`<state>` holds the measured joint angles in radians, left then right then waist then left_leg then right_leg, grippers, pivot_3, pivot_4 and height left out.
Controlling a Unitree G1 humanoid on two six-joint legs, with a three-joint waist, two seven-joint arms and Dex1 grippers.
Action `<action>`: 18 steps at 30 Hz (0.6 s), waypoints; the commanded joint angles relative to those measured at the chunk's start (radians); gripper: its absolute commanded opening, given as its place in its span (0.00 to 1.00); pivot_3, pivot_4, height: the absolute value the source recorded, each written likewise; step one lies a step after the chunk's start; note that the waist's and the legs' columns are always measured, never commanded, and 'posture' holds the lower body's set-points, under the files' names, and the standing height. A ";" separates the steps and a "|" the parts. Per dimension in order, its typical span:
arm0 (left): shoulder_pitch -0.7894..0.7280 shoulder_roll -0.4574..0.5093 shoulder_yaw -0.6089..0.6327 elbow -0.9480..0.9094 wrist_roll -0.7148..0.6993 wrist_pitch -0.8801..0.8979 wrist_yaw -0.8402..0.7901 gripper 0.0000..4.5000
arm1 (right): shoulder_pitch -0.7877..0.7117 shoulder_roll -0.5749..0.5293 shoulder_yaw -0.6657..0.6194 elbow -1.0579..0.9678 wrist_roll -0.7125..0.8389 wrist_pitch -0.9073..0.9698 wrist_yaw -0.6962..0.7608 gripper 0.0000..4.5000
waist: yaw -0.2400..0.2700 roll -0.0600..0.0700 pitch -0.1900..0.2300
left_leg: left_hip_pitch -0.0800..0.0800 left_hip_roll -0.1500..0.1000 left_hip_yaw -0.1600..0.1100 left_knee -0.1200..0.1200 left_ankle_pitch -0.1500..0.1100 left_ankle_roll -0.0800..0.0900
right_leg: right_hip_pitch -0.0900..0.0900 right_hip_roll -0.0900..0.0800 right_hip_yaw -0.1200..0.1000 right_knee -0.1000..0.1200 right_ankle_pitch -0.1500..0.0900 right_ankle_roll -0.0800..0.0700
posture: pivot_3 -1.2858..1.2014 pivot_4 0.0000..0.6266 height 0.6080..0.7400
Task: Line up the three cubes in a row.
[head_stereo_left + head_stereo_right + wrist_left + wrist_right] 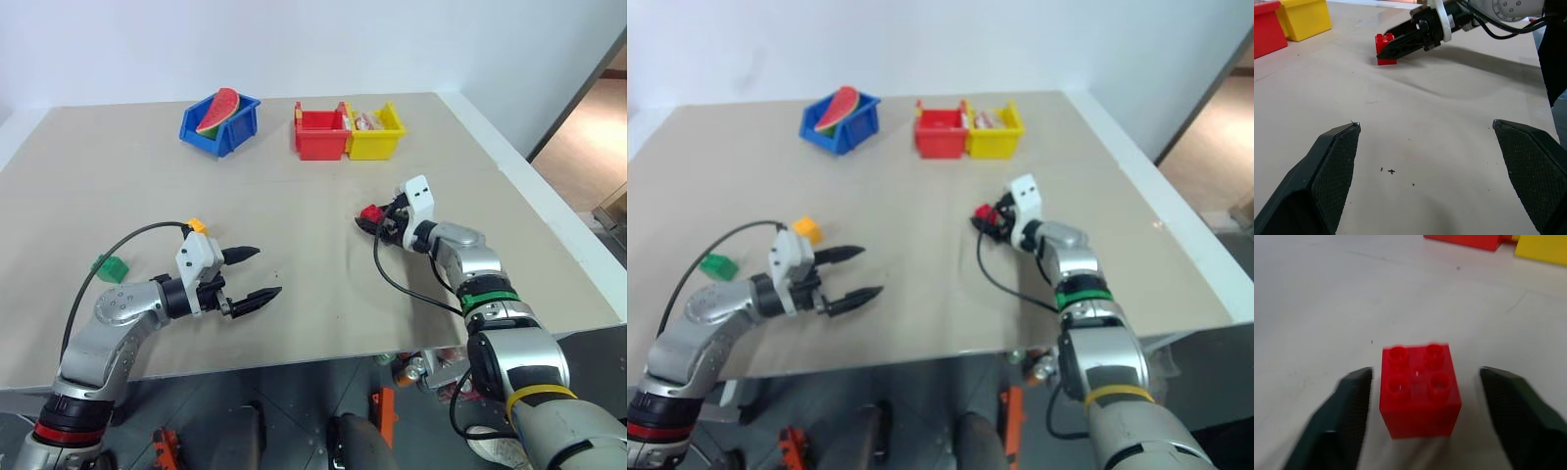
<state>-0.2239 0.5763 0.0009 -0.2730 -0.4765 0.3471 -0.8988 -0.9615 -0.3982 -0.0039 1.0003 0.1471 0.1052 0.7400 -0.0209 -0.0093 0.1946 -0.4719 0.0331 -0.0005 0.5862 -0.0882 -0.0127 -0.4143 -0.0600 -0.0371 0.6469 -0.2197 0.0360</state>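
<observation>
The studded red cube [1419,389] sits upright on the table toward the right, well apart from the green cube [110,267] and the yellow-orange cube [806,229] at the left.

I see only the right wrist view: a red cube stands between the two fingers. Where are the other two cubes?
Observer: The green cube lies on the table, far to the robot's left of the red cube.
Operator: And the third one?
Observer: The yellow-orange cube sits just behind the left gripper, apart from the green one.
Operator: Is that gripper holding something?
Observer: No, its fingers are open and empty.
</observation>
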 commanded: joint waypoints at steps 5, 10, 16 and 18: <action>0.001 0.011 0.038 -0.036 0.006 -0.017 0.022 1.00 | -0.028 -0.005 -0.012 -0.056 -0.006 -0.039 0.041 0.28 | 0.000 0.000 0.000 | 0.000 0.001 0.001 0.000 0.000 0.000 | -0.001 0.000 0.001 0.000 0.001 0.000 | 0.52 0.24 1.00; 0.039 0.019 0.062 -0.043 0.012 -0.022 0.040 1.00 | -0.031 -0.009 0.051 -0.212 0.004 0.001 0.246 0.28 | -0.001 0.000 0.000 | 0.000 0.003 0.004 0.000 0.000 0.000 | -0.003 0.001 0.003 0.000 0.002 -0.001 | 0.52 0.24 1.00; 0.145 0.060 0.130 -0.062 0.003 -0.067 0.014 1.00 | -0.049 0.018 0.213 -0.365 -0.010 0.065 0.554 0.28 | -0.003 0.000 0.000 | 0.000 0.012 0.010 -0.001 0.000 -0.001 | -0.008 0.006 0.003 0.001 0.005 -0.007 | 0.52 0.24 1.00; 0.162 0.070 0.148 -0.061 0.003 -0.085 0.003 1.00 | -0.046 0.021 0.238 -0.370 -0.015 0.069 0.596 0.28 | 0.001 0.000 0.000 | 0.000 0.014 0.010 -0.001 -0.001 -0.001 | -0.008 0.008 0.002 0.001 0.006 -0.009 | 0.52 0.24 1.00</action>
<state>-0.0660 0.6336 0.1107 -0.2988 -0.4694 0.2938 -0.8842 -0.9890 -0.3700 0.2335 0.6618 0.1316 0.1694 1.2940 -0.0199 -0.0094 0.1946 -0.4720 0.0488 0.0106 0.5853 -0.0900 -0.0157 -0.4228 -0.0518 -0.0360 0.6480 -0.2141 0.0262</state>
